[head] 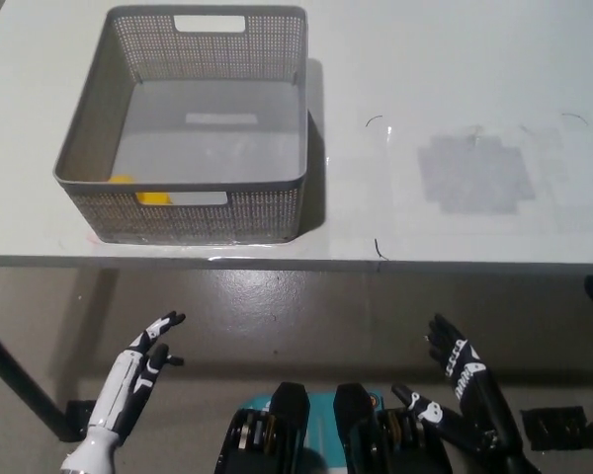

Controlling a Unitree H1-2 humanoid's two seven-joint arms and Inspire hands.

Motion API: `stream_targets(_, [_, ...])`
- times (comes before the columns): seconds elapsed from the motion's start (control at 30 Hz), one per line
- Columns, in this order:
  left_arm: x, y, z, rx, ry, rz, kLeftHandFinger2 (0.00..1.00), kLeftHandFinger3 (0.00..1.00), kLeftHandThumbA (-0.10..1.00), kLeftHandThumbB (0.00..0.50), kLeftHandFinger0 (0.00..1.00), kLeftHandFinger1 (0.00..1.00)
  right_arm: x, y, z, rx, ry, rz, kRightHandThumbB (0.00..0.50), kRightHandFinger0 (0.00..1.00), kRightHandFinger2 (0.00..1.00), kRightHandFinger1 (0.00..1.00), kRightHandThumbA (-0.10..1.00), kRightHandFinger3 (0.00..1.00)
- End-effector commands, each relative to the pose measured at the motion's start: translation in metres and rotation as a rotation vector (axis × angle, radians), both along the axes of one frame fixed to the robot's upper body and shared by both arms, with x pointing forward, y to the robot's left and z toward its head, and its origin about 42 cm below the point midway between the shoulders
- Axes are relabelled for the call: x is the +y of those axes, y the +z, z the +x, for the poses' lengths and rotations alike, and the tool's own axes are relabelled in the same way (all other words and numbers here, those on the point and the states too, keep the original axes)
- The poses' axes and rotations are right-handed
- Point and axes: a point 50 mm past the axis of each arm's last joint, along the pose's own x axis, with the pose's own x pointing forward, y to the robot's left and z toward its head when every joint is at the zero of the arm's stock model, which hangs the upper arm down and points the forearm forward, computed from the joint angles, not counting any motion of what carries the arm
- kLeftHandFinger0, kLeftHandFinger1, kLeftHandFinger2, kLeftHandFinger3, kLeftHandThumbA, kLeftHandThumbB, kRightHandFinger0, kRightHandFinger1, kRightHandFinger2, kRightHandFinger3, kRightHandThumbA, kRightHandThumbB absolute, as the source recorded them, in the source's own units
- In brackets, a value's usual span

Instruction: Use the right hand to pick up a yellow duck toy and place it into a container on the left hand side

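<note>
Progress is judged near complete: the duck appears already delivered, w/ both hands just in front of the table edge.

Left hand (128, 380), white, is held low at the lower left over the floor, fingers apart and nothing carried; it is resting, well clear of the table.

Above it, the grey mesh container (101, 148) stands on the table's left part, its near wall just beside the front edge. A yellow patch taken to be the yellow duck toy (150, 197) is seen at the near-left corner inside, partly through the handle slot and over the near rim. Only a sliver shows, so whether it lies upright or tipped cannot be told; prob. resting on the bottom against the near wall.

Past the container, the white table (455, 69) is bare apart from a grey square patch (473, 174) and a few thin dark marks. Wide open room is left there, w/ the front edge running straight across.

Right hand (465, 390), black, is held low at the lower right, about level with the table top, fingers spread and nothing gripped.

What is left: little, as far as can be judged, beyond settling the arms. Any forward move of either hand would need to clear the front table edge first.
</note>
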Motion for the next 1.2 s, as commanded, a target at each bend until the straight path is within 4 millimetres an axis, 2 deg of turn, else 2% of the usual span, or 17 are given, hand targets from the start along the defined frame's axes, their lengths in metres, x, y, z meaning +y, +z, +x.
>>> stream_targets(0.0, [0.003,0.013,0.007,-0.071,0.005,-0.012,1.00,1.00,1.00,0.500,0.71,1.00,0.005,0.016,0.007,-0.140,0.010,0.063,0.283,1.00,1.00,1.00,0.92,1.00])
stream_targets(0.1, [0.000,0.012,0.007,-0.069,-0.004,-0.006,1.00,1.00,1.00,0.500,0.69,1.00,0.005,0.016,0.009,-0.142,0.017,0.066,0.260,1.00,1.00,1.00,0.89,1.00])
stream_targets(0.3, [-0.002,0.013,0.010,-0.070,-0.007,-0.008,1.00,1.00,1.00,0.500,0.68,1.00,0.005,0.018,0.013,-0.145,0.019,0.056,0.269,1.00,1.00,1.00,0.89,1.00])
stream_targets(0.5, [-0.003,0.012,0.011,-0.067,-0.009,-0.015,1.00,1.00,1.00,0.500,0.67,0.99,0.004,0.018,0.014,-0.147,0.021,0.055,0.238,1.00,1.00,1.00,0.84,1.00])
stream_targets(0.73, [-0.002,0.010,0.007,-0.060,-0.005,-0.017,1.00,1.00,1.00,0.500,0.70,0.99,0.004,0.013,0.012,-0.151,0.019,0.044,0.229,0.94,1.00,0.97,0.79,1.00])
stream_targets(0.87, [-0.002,0.010,0.006,-0.059,-0.007,-0.018,1.00,1.00,1.00,0.500,0.70,0.99,0.004,0.013,0.012,-0.145,0.027,0.056,0.209,0.94,1.00,0.97,0.76,1.00])
stream_targets(1.17, [-0.002,0.008,0.000,-0.055,-0.003,-0.022,1.00,1.00,1.00,0.500,0.71,0.98,0.005,0.011,0.010,-0.147,0.036,0.037,0.221,0.91,1.00,0.94,0.75,1.00])
